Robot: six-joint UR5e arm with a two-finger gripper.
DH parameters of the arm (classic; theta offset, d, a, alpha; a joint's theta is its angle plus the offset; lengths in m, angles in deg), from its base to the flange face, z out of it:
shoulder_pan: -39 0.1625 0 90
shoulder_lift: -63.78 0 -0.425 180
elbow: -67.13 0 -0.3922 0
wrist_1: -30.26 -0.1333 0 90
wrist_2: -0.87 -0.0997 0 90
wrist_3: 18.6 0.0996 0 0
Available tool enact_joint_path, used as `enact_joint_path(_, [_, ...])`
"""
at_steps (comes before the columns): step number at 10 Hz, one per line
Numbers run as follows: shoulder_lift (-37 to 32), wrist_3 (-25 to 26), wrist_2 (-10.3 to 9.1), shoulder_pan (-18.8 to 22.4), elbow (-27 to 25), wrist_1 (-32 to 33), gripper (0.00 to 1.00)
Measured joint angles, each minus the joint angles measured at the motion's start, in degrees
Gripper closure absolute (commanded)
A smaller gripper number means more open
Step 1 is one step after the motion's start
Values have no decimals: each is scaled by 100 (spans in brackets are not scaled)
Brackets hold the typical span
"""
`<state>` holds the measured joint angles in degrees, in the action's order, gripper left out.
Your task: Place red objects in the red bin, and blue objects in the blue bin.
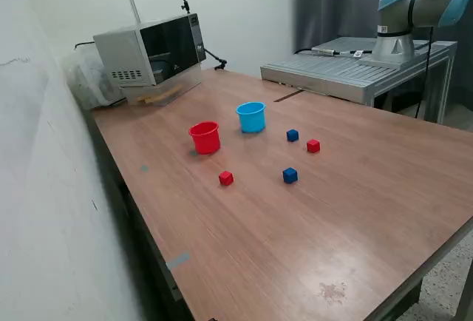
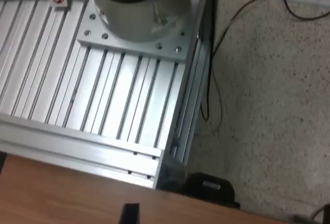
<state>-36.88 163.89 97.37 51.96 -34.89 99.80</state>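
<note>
Nearest on the wooden table (image 1: 355, 210): one red cube (image 1: 226, 178) and one dark blue cube (image 1: 290, 175), well apart. Further back: second red cube (image 1: 313, 146) just beside second blue cube (image 1: 293, 135). Beyond these: red cup (image 1: 205, 137) and light blue cup (image 1: 251, 117), upright, near each other, cubes outside both. At rear: microwave (image 1: 151, 56), aluminium base plate (image 2: 103, 95), arm (image 1: 417, 10). Gripper jaws open.
</note>
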Motion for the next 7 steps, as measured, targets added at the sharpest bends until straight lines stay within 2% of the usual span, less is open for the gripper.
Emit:
enact_joint_path(4, [79,12,-2,6,269,1278,0])
enact_joint_path(7, [365,5,24,-1,537,1723,0])
